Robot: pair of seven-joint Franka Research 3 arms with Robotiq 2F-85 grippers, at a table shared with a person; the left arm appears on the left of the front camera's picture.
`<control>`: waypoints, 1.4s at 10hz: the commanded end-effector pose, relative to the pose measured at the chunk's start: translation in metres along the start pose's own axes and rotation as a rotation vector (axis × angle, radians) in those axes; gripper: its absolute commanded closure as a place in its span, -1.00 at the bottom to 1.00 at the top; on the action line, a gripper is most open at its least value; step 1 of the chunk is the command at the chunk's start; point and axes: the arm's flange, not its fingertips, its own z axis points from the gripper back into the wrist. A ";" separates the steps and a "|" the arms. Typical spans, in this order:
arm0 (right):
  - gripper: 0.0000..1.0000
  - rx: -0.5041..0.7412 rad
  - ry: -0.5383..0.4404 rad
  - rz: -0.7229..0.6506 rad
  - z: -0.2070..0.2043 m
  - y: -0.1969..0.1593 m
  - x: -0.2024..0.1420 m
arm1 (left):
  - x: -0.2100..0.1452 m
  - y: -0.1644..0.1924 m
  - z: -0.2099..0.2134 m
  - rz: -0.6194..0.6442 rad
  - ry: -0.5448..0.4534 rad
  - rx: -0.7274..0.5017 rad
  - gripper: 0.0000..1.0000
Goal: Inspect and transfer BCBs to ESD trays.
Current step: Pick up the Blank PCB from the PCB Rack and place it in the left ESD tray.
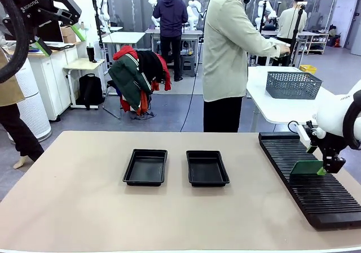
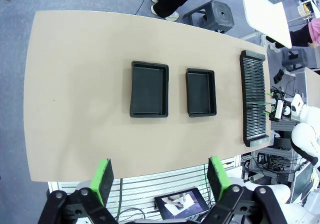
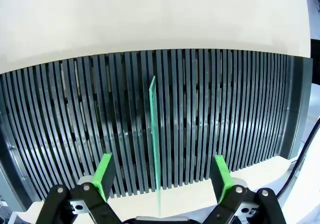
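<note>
One BCB [image 3: 154,134] is seen edge-on in the right wrist view, upright in a slot of the one rack [image 3: 225,109], untouched between the spread fingers of the right gripper [image 3: 162,166]. In the left wrist view the left gripper [image 2: 160,171] is spread too, high over two trays [image 2: 149,89] [image 2: 201,92].

Two shallow black plastic trays lie side by side, slightly apart, at the middle of a tan table [image 1: 84,208]: the left tray [image 1: 145,166] and the right tray [image 1: 207,168], floors bare. Along the table's right side runs a long black ribbed rack [image 1: 282,151]; a thin green circuit board [image 1: 304,168] stands on edge in it, the right arm's black gripper [image 1: 325,170] at its right end. The left arm's gripper [image 1: 61,37] hangs high at far left, fingers spread. Beyond the table, a person in a pale shirt [image 1: 231,49] faces right, near a grey wire mesh basket [image 1: 293,84].
</note>
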 end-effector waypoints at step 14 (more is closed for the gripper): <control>0.29 0.062 0.030 0.041 0.000 -0.003 -0.004 | 0.000 0.000 0.000 0.002 0.001 -0.004 -1.00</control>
